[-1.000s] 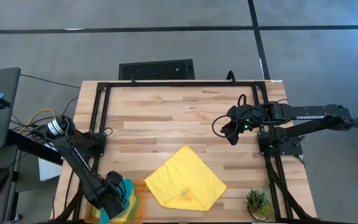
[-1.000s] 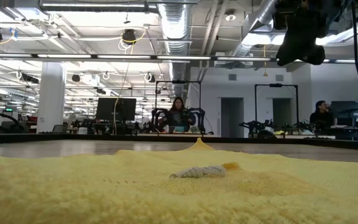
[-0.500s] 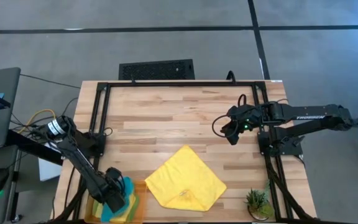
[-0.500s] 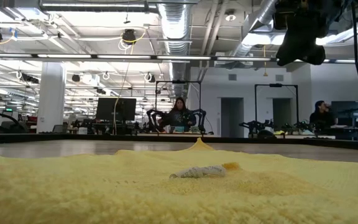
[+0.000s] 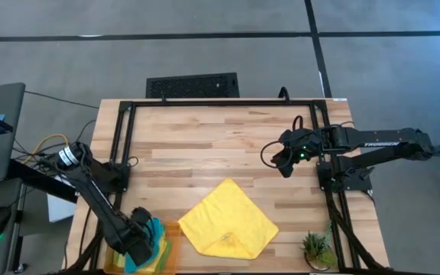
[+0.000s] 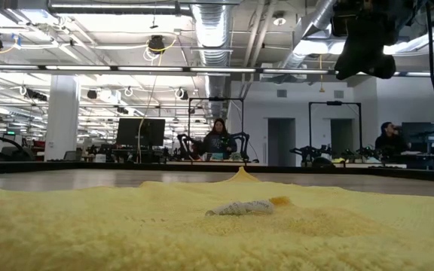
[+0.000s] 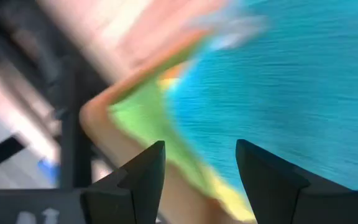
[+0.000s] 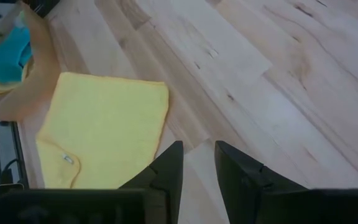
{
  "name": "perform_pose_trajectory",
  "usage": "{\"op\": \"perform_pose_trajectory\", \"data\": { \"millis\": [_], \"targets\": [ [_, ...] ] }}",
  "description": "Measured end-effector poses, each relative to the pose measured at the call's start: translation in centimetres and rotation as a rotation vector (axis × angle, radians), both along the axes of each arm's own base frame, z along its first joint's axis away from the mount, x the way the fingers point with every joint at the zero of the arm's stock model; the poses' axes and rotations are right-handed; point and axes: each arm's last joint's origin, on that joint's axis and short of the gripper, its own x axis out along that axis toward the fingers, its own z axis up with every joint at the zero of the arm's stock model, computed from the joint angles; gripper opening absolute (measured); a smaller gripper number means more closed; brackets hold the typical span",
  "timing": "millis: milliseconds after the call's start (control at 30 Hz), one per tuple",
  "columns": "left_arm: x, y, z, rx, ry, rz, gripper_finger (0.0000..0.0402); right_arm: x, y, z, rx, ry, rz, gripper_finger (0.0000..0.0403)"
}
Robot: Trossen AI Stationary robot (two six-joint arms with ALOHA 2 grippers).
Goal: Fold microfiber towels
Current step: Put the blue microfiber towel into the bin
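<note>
Bench: pale butcher-block wood, long planks with visible grain, framed by black metal rails.

Bright yellow microfiber towel: lies flat near the front edge of the bench, roughly mid-width, set as a diamond in the high view. Nap is short, fuzzy and looped; in the low view it fills the foreground as a nubby pile. A small white sewn label lies on its upper face, near one hem.

Deep orange rectangular bin: at the front left corner of the bench, smooth and matte. It carries a soft stack: teal microfiber towel on top, lime green towel beneath, and a yellow edge showing at the bottom. Layers are offset, so each colour shows along one side.

Left gripper: low over the stack, its jaws parted wide with the teal pile between and beyond them; nothing is clamped.

Right gripper: hangs raised above the right part of the bench, well apart from the spread towel. Its jaws stand narrowly apart and hold nothing.

Small green potted plant: spiky leaves, at the front right corner.
</note>
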Motion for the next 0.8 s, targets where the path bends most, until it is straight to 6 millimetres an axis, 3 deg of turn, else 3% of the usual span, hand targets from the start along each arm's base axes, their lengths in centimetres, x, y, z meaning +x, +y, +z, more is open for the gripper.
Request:
{"op": "perform_pose_trajectory", "data": {
  "millis": [133,233,633,800],
  "targets": [
    [1.5,-1.0,2.3,-0.012,-0.231,-0.083,0.019,0.0,0.0,0.0,0.013,0.0,-0.014,0.0116],
    [2.1,-1.4,2.7,-0.006,-0.352,-0.106,0.019,0.0,0.0,0.0,0.013,0.0,-0.014,0.0116],
    [4.0,-4.2,-1.5,-0.114,-0.332,-0.249,0.019,0.0,0.0,0.0,0.012,0.0,-0.011,0.0116],
    [4.7,-4.7,-2.0,-0.153,-0.362,-0.254,0.019,0.0,0.0,0.0,0.013,0.0,-0.011,0.0116]
  ]
}}
